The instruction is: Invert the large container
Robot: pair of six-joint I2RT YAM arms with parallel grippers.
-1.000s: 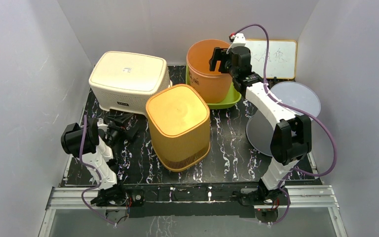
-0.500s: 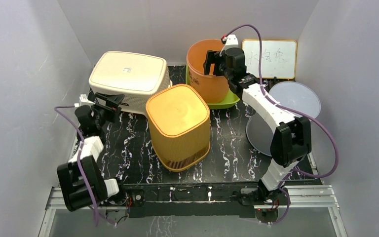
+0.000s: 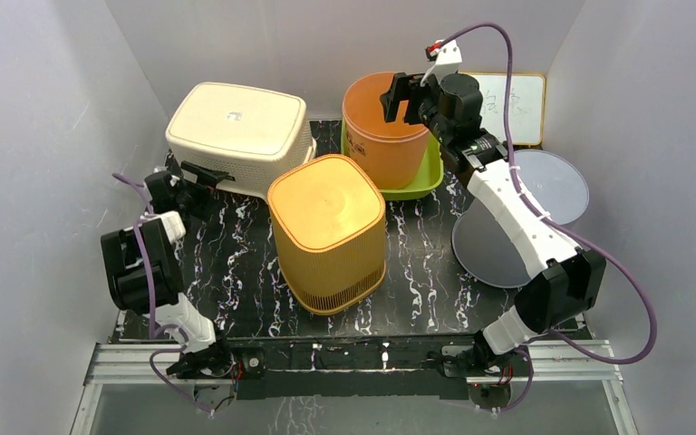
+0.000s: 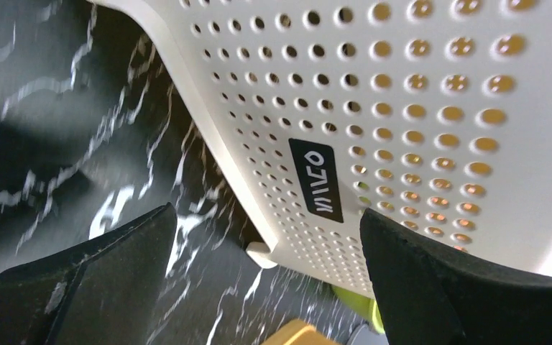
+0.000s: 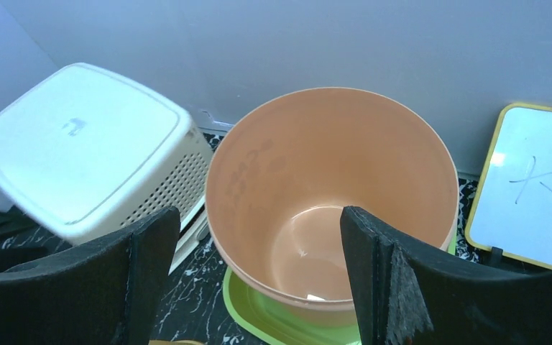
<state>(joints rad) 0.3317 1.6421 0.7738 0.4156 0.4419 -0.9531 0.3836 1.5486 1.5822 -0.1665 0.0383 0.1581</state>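
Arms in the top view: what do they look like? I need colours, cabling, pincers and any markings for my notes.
The left arm and right arm have white link shells with boxy black joint housings. A purple cable trails loosely along each arm. The left pincer and right pincer each have two broad matte black fingers. No readable markings show on either arm.

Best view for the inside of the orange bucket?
Right wrist: looks straight into the orange bucket, bottom visible. Top external shows its wall and rim, right gripper overlapping. Left wrist faces the cream basket instead.
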